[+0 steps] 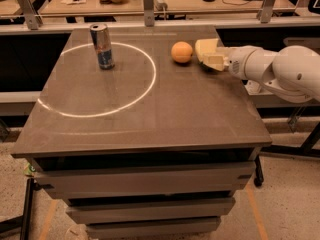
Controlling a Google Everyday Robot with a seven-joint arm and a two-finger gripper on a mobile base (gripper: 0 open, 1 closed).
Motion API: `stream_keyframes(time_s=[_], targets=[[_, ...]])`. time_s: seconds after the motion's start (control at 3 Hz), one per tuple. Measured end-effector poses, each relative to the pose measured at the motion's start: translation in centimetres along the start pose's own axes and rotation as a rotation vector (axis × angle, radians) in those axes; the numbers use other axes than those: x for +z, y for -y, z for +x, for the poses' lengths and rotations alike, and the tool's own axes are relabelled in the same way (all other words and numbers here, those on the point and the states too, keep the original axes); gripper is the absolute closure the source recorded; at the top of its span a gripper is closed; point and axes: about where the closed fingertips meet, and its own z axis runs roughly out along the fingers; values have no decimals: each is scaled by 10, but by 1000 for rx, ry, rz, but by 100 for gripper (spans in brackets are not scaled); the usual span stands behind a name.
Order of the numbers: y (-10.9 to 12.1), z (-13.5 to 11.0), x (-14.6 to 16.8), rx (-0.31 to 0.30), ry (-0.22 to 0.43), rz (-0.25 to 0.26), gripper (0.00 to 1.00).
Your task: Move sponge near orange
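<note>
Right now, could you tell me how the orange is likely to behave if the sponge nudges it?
The orange is a smooth sphere lying free on the flat table, so it would probably roll away easily. The sponge, held in the claw just right of it, looks like soft foam, so contact should be gentle. The can stands apart, likely unaffected.

Jaws beside the orange (181, 52) seemingly hide part of the sponge (205, 47).

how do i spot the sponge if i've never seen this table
Go to the dark table's far right edge, where the white arm's gripper reaches in. The sponge sits at the gripper's tip, just right of the orange: a pale yellow foam block, not round like the fruit or metallic like the can.
</note>
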Motion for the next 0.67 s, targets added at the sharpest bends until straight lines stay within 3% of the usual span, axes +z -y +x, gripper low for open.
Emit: stream_keyframes(time_s=[0.33, 0.67], targets=[[-10, 5, 13, 24, -37, -42, 100], [-12, 6, 14, 25, -39, -46, 83]])
